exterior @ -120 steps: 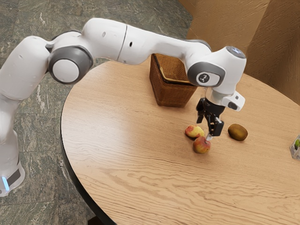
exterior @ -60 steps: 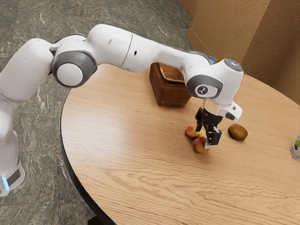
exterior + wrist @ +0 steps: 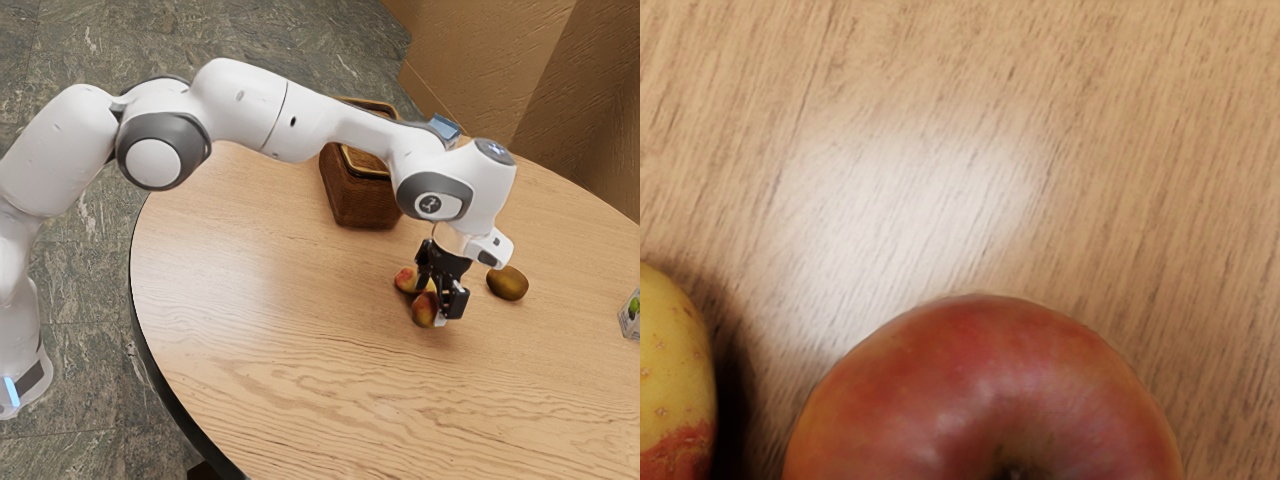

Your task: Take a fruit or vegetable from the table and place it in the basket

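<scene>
In the exterior view my gripper (image 3: 435, 306) stands low over the red apple (image 3: 423, 310), its fingers apart, one on the apple's right side and the other partly hidden among the fruit. Close behind the apple lies a yellow-and-red piece of produce (image 3: 405, 279), partly covered by the gripper. A brown oval fruit (image 3: 508, 283) rests to the right. Farther back stands the woven brown basket (image 3: 362, 205), partly hidden by the arm. Beneath my hand, the wrist view has the apple (image 3: 980, 390) with its stem hollow up and the yellow-and-red piece (image 3: 672, 375) beside it, a gap between them.
A small carton (image 3: 630, 315) stands at the exterior view's right edge. Behind the wrist, a bluish object (image 3: 444, 127) is partly visible. The round wooden table (image 3: 290, 330) has its curved edge at the exterior view's left, and brown panels rise beyond its far side.
My hand has come down and slightly toward the exterior view's left, lowering the open gripper around the apple. The fruit and basket have stayed where they were.
</scene>
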### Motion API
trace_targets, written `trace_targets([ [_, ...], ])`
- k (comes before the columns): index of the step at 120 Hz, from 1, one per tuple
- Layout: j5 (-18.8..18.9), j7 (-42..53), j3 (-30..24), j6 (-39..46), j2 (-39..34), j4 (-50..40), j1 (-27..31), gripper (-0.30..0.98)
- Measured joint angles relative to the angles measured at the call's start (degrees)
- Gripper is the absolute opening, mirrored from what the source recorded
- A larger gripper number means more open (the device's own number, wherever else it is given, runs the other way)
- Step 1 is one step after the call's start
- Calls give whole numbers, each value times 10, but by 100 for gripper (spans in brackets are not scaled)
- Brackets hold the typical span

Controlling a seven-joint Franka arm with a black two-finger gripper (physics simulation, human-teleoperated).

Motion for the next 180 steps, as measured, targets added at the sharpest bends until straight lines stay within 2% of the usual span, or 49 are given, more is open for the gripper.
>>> trace_targets([
  [25, -3, 2, 4, 6, 2, -6, 0, 68],
  [46, -8, 4, 5, 8, 4, -6, 0, 41],
  [71, -11, 3, 5, 4, 1, -2, -8, 36],
  [84, -18, 0, 5, -12, -48, 12, -24, 30],
  [89, -19, -3, 5, -24, -83, 15, -27, 33],
  [98, -21, -8, 11, -64, -120, 74, -25, 33],
  [104, -22, -12, 2, -95, -147, 113, 18, 34],
  [117, -22, -17, -112, -154, -170, 187, 262, 36],
  [121, -21, -18, -126, -168, -172, 199, 311, 37],
  [126, -15, -20, -133, -181, -173, 207, 346, 35],
  [135, 6, -23, -120, -196, -177, 211, 364, 35],
  [152, 55, -28, -107, -183, -174, 211, 364, 35],
  [177, 76, -33, -102, -113, -162, 179, 363, 35],
  [180, 76, -34, -102, -106, -163, 177, 363, 40],
])
